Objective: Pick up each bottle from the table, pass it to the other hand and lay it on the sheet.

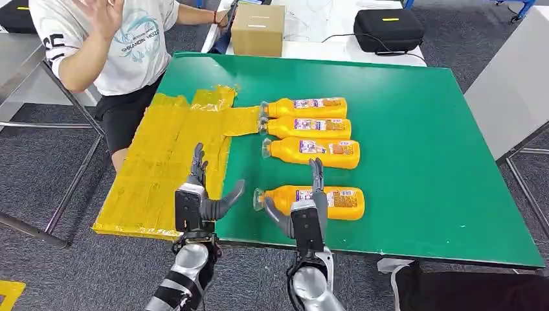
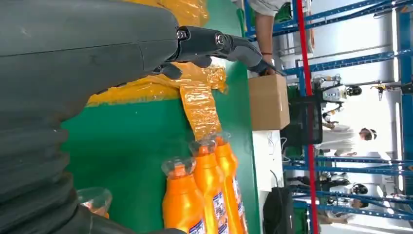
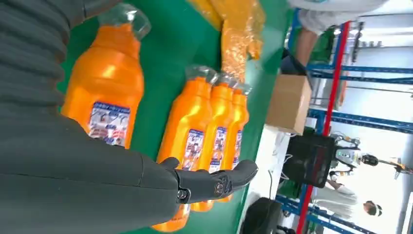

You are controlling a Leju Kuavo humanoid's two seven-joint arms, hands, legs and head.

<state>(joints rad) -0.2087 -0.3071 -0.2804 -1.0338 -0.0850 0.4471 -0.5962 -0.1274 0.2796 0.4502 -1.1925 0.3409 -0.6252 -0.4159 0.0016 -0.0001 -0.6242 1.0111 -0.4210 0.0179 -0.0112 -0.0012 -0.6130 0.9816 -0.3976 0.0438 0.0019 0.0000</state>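
Head view: you see the left hand (image 1: 206, 194) open and empty, lower centre, at the yellow sheet (image 1: 169, 162) edge; right hand (image 1: 308, 207) open above the nearest bottle (image 1: 317, 201), no grip | Left wrist view: three bottles (image 2: 209, 195) lower centre | Right wrist view: fingers (image 3: 214, 181) spread, holding nothing.

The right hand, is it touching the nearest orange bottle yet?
Cannot tell. In the head view the right hand overlaps the nearest bottle, fingers spread over it; neither that nor the right wrist view shows contact or a gap.

Four bottles (image 1: 311, 137) lie on the table (image 1: 421, 162), right of the sheet (image 1: 168, 162). A box (image 1: 257, 30) sits behind them, a case (image 1: 388, 29) further right.
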